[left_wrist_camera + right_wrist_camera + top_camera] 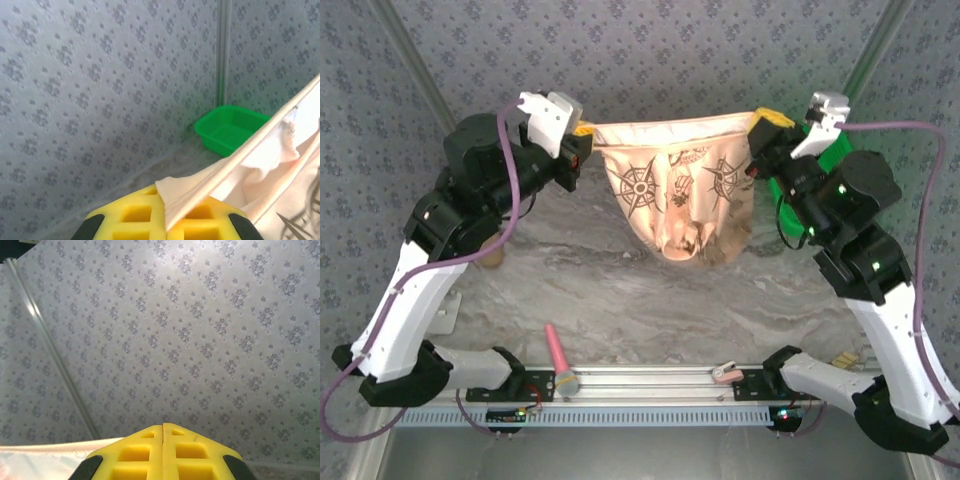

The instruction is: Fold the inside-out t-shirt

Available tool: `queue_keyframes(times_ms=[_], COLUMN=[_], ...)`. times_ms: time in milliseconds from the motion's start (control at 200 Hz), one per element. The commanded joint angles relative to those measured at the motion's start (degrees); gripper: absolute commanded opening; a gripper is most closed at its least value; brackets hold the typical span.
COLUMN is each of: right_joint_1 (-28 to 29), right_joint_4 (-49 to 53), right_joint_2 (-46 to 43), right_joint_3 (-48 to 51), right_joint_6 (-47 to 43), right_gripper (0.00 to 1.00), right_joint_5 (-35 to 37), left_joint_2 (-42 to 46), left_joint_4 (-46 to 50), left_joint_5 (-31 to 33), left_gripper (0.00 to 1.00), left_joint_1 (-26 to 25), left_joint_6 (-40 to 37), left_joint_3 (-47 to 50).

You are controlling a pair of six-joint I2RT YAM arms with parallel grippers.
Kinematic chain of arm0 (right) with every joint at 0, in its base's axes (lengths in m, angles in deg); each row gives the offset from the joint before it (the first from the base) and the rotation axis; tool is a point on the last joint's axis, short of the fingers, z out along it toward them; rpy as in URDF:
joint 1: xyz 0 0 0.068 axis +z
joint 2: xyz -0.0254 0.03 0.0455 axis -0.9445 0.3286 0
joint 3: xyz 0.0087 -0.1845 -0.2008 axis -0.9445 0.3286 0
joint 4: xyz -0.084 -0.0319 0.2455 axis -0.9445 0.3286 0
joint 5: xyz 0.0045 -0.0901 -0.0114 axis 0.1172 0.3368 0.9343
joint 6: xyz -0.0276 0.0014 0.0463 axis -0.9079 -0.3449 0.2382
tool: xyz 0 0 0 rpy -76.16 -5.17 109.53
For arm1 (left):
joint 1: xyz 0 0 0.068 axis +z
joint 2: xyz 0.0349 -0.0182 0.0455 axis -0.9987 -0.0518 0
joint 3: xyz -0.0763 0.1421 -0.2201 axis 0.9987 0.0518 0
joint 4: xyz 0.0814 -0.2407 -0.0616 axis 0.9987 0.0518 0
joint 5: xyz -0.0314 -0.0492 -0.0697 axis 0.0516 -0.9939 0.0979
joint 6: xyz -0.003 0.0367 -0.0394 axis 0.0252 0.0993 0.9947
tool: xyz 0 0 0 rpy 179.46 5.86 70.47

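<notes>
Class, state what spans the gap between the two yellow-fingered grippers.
The peach-tan compass-print cloth t-shirt hangs stretched from left gripper to right gripper, seen in the top external view.

A pinched t-shirt [260, 165] edge
The left gripper [165, 225] clamps it; a green basket [230, 131] sits beyond.

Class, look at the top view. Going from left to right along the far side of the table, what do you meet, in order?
left claw → t-shirt → right claw → basket
</notes>
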State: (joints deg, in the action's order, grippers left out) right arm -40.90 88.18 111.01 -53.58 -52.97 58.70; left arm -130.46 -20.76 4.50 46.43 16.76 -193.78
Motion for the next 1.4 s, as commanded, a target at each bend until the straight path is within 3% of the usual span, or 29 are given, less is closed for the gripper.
queue_keyframes(times_ms=[0, 95, 290, 550, 620, 715, 815, 979, 1054, 1119, 1189, 1304, 1394], right_joint_1=[-4.07, -7.64, -13.22, -17.44, -17.73, -17.14, -14.63, -8.98, -6.26, -4.23, -2.46, 0.40, 5.28], right_joint_4=[-1.38, -2.34, -1.33, 4.63, 6.46, 7.98, 6.78, -6.79, -6.90, -6.64, -8.22, -5.69, -6.74], right_joint_2=[6.79, 12.51, 28.02, 46.24, 48.40, 47.85, 41.67, 23.79, 18.13, 13.80, 9.83, 6.80, 9.06], right_joint_3=[-2.02, -4.56, -16.78, -45.18, -52.60, -56.92, -49.50, -15.26, -4.18, 5.36, 16.51, 30.91, 38.71], right_joint_6=[1.05, 2.30, 2.15, 7.57, 8.04, 6.44, 1.59, -2.03, -3.85, -3.93, -1.91, -0.27, -0.56], right_gripper=[0.00, 0.00, 0.00, 0.00, 0.00, 0.00, 0.00, 0.00, 0.00, 0.00, 0.04, 0.18, 0.31], right_joint_5=[0.86, -0.89, -6.36, -9.40, -10.16, -11.06, -10.69, -7.74, -7.44, -7.21, -7.73, -9.59, -13.09], left_joint_2=[-4.85, -9.79, -21.28, -41.13, -42.67, -39.71, -34.17, -24.44, -20.41, -16.10, -9.24, 1.96, 5.92], left_joint_4=[-2.83, -3.08, -0.92, 9.63, 9.26, 7.42, 6.76, 4.50, 4.80, 3.49, -4.20, -21.93, -30.21], left_joint_5=[5.19, 5.74, 1.02, -1.95, -1.94, -3.07, -4.83, -13.03, -12.48, -12.23, -11.05, -3.30, -2.47], left_gripper=[0.00, 0.00, 0.00, 0.00, 0.00, 0.00, 0.00, 0.00, 0.00, 0.00, 0.00, 0.01, 0.00], left_joint_1=[1.47, 5.16, 12.11, 19.74, 21.26, 22.29, 22.31, 21.44, 19.00, 16.56, 13.80, 9.23, 8.77], left_joint_6=[-2.80, -1.66, -1.01, 2.13, 2.26, 1.64, 1.18, 2.19, 2.93, 4.98, 10.44, 21.42, 29.43], left_joint_3=[-4.71, -8.33, -19.30, -53.02, -58.52, -56.89, -49.64, -29.71, -19.66, -6.56, 12.37, 45.41, 59.16])
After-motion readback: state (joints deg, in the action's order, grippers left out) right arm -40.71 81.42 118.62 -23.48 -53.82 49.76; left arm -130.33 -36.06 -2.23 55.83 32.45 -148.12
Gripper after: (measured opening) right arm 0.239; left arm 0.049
